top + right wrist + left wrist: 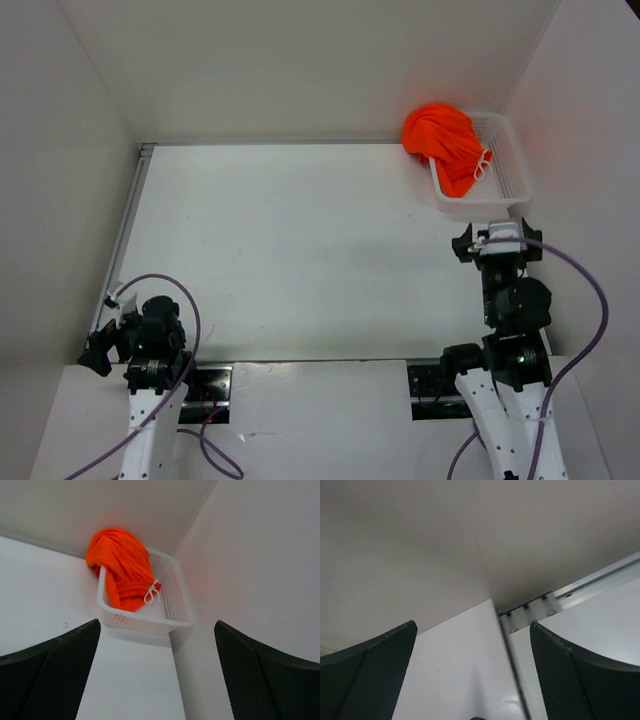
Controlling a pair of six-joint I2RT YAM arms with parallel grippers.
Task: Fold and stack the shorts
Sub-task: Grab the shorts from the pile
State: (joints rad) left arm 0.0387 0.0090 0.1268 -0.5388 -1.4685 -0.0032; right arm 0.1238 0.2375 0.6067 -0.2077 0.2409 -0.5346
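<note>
Judged not begun. Bright orange soft fabric shorts [445, 145] sit bunched and unfolded in the white mesh plastic basket [508, 165] at 1 o'clock on the white table [300, 250], draped over its rim. Right gripper [156, 630]: fingers spread, empty, just short of the basket. Left gripper [472, 630]: spread, empty, at 7 o'clock. Left to do: lift out, flatten, fold, stack.

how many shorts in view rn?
1: orange shorts bunched in the white basket, far right corner, draped over its rim. Others could be hidden in the bundle.
</note>
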